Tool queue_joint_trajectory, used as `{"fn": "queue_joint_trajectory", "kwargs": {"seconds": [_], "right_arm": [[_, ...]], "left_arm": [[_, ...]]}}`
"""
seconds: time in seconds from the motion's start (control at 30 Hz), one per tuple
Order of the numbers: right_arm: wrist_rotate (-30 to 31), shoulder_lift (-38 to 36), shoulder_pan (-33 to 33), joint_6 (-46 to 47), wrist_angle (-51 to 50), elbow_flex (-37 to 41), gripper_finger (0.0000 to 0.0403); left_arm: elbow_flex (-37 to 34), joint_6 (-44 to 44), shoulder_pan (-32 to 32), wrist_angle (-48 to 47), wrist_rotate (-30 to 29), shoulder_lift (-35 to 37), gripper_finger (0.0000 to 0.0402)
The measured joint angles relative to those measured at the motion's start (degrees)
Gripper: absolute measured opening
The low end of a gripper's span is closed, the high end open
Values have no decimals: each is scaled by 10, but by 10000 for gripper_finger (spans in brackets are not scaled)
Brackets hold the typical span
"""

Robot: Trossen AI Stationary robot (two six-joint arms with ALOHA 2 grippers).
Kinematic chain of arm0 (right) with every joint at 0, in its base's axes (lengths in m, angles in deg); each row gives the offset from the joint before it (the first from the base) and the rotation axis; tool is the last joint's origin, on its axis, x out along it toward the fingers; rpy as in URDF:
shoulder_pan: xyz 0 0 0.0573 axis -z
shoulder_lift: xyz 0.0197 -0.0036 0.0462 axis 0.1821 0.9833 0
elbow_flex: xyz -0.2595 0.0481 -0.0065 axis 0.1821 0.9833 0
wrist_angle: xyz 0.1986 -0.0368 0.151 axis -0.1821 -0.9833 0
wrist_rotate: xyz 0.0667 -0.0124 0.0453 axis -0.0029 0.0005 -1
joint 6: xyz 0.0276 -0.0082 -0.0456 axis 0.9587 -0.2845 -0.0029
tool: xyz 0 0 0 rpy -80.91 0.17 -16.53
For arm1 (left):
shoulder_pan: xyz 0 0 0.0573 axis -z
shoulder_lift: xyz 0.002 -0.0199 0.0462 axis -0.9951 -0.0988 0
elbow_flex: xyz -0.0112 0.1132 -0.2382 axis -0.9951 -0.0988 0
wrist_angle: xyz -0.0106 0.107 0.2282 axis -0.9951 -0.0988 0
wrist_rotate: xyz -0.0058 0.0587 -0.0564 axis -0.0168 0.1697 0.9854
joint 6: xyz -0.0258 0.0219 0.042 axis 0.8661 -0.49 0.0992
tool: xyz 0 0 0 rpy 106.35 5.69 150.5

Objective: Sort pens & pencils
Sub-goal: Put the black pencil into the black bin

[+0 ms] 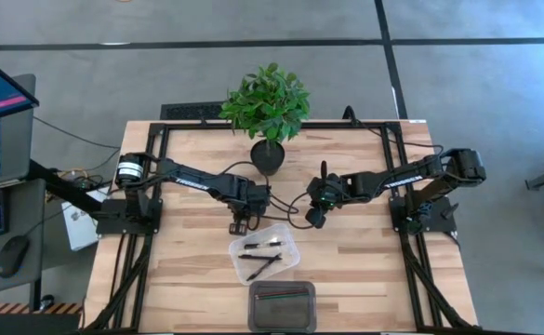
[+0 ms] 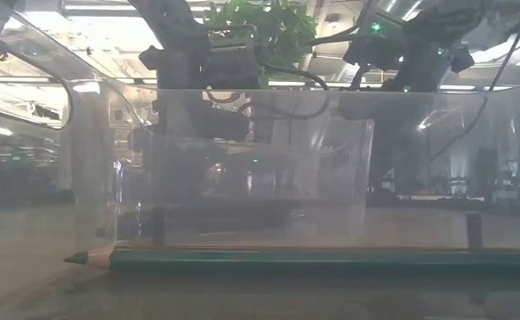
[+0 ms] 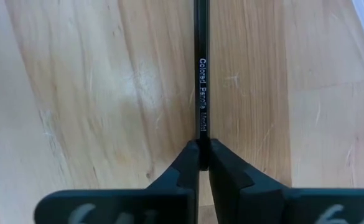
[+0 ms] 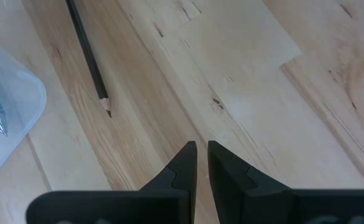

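A pencil (image 3: 200,81) is between the left gripper (image 3: 203,148) jaws at the worktop (image 3: 94,93), presumably for sorting. The right gripper (image 4: 201,149) jaws are nearly together, empty.

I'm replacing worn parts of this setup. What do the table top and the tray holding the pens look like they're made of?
Table top: seemingly pale wood, matt, with visible grain and plank seams. Tray with the pens: likely clear plastic, glossy and see-through.
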Motion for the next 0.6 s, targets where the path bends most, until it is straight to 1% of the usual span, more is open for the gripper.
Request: {"fn": "queue_joint_trajectory", "kwargs": {"seconds": [0.3,0.6], "right_arm": [[0,0,0,0,0,0,61],[0,0,0,0,0,0,61]], "left_arm": [[0,-1,0,0,-1,0,2],[-5,1,0,-3,-4,18,0]]}}
